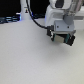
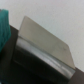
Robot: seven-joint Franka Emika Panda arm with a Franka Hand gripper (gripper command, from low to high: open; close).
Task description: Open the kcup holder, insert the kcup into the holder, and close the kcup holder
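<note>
In the exterior view my gripper (image 1: 59, 36) hangs low over the table at the upper right; the small dark boxy shape there is part of it. A green patch (image 1: 56, 36) shows at the fingers; I cannot tell whether it is the kcup. In the wrist view my gripper's own parts fill much of the frame: a pale, shiny piece and dark parts, seen close and blurred. A teal shape (image 2: 4, 25) sits at the picture's edge. I cannot tell whether a drawer is open or whether the fingers hold anything.
The white tabletop (image 1: 30, 57) spreads across the exterior view's left and front. A black cable (image 1: 34, 17) loops down from the arm. Dark clutter (image 1: 9, 20) lines the far edge at the exterior view's left.
</note>
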